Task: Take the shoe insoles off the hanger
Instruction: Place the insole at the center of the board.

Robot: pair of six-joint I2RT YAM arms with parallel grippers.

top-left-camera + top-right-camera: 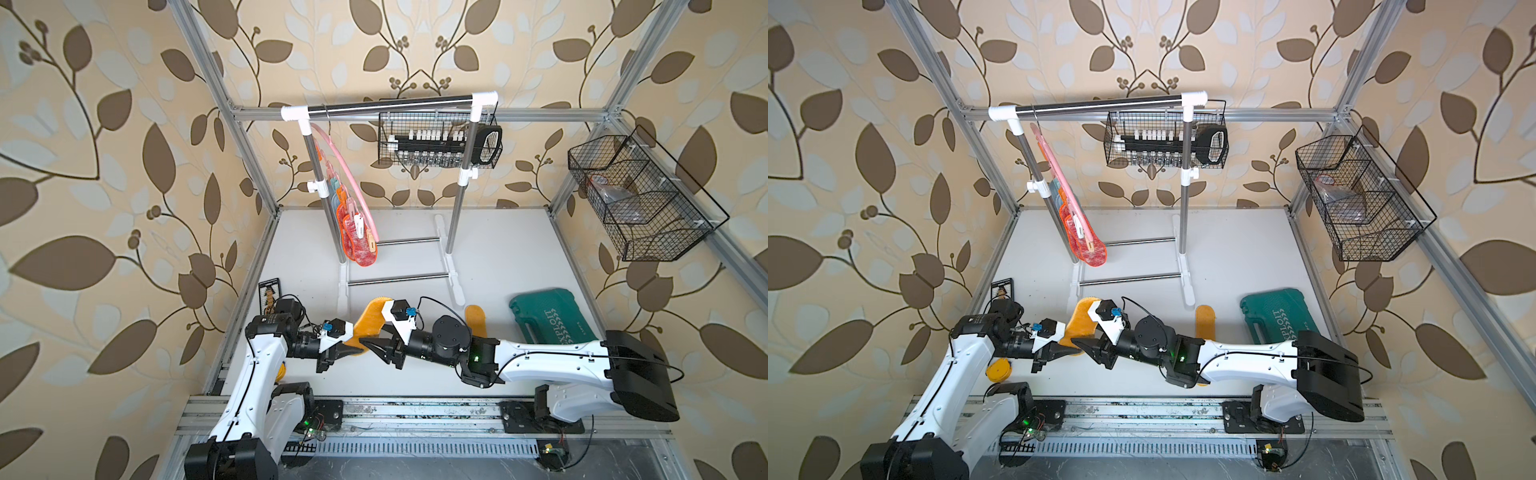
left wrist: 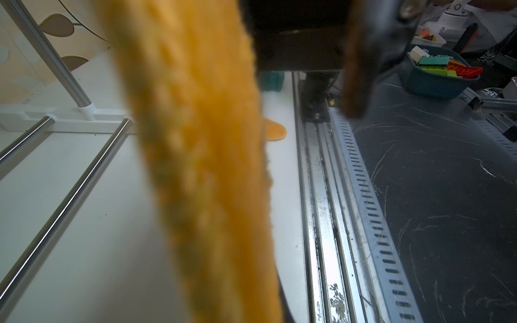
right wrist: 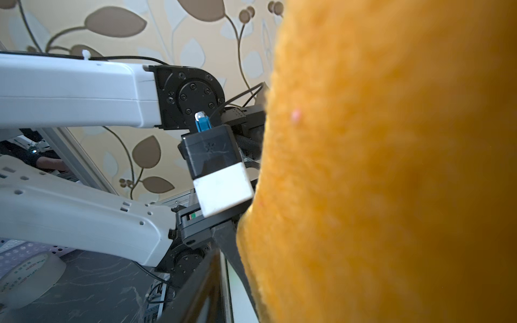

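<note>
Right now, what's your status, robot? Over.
Status: left gripper shut on orange insole; right gripper at same insole, grip unclear. On table, second orange insole; red insoles clipped to hanger. Only rack base close by.

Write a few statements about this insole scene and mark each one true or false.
1. The left end effector grips a fuzzy orange insole. True.
2. The pink hanger is bare. False: red-and-white insoles hang clipped to it.
3. A second orange insole lies on the table near the green case. True.
4. The green case stands open. False: it lies shut on the table.
</note>
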